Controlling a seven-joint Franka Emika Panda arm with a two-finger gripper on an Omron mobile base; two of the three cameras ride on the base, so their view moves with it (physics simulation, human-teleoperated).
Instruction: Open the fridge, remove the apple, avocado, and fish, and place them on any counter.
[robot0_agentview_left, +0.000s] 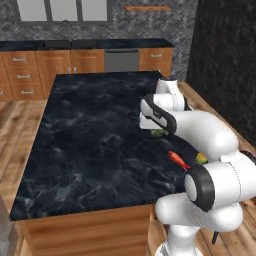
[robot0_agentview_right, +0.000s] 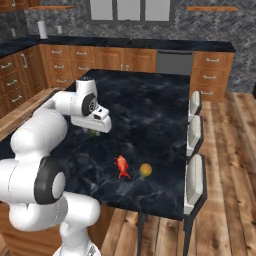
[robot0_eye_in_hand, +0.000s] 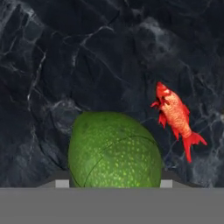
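The avocado (robot0_eye_in_hand: 114, 151) sits gripped between the 2 fingers of the hand (robot0_eye_in_hand: 111, 183), well above the black tabletop (robot0_agentview_left: 90, 130). The fish (robot0_agentview_right: 121, 167) lies on the tabletop near the avocado, the apple (robot0_agentview_right: 145, 169) just beside the fish
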